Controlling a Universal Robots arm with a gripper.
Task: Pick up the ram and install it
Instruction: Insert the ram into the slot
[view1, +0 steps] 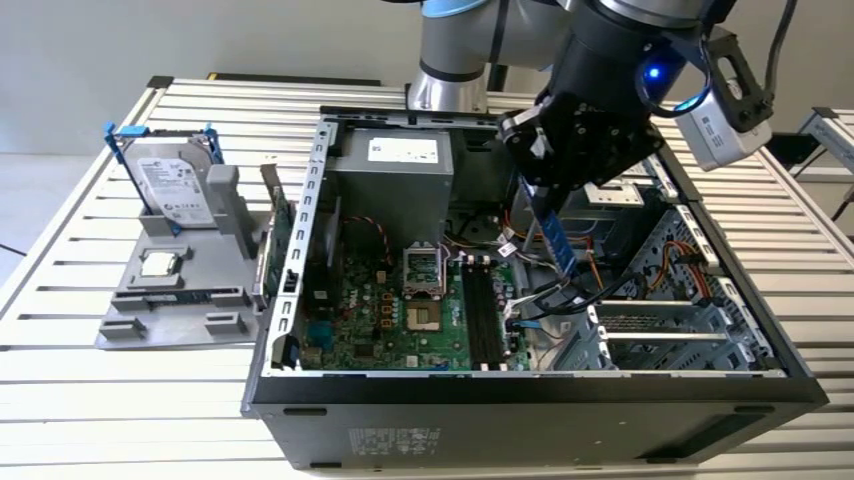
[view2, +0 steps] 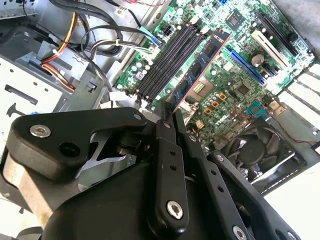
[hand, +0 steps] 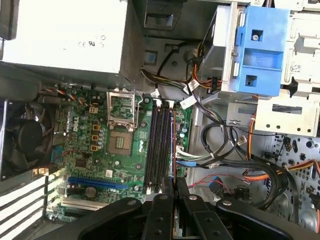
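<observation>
We have the ram (view1: 559, 238) clamped in the gripper (view1: 539, 196). The jaws are clenched on it near the middle of its length, and the thin blue stick lies crosswise in them over the open computer case (view1: 287, 330), tilted rather than plumb in the exterior view. It is in the air, not seated. It sits above the motherboard (view1: 387, 320), near the black memory slots (view1: 487, 312) and close to the bundle of cables (view1: 567, 298) on the exterior view's right of them. In the first wrist view the stick shows edge-on, running roughly parallel to the slots, on the cable side of the bank.

We judge this to be the alignment stage of the install, with the pick-up done. To do it well, we want the stick's long edge parallel to the chosen slot and square to the board, so the tilt should come out before any contact. The notch in the contact edge has to match the slot's key, and we cannot tell from here which way it faces. The white end clips (hand: 159, 103) need to be open, and we cannot tell that either. The loose cables are the main hazard, since a wire under the stick would block seating. Because the hold is near the middle only, a push would tend to rock the stick, so pressure should be gentle and straight down, with both ends going in evenly.
</observation>
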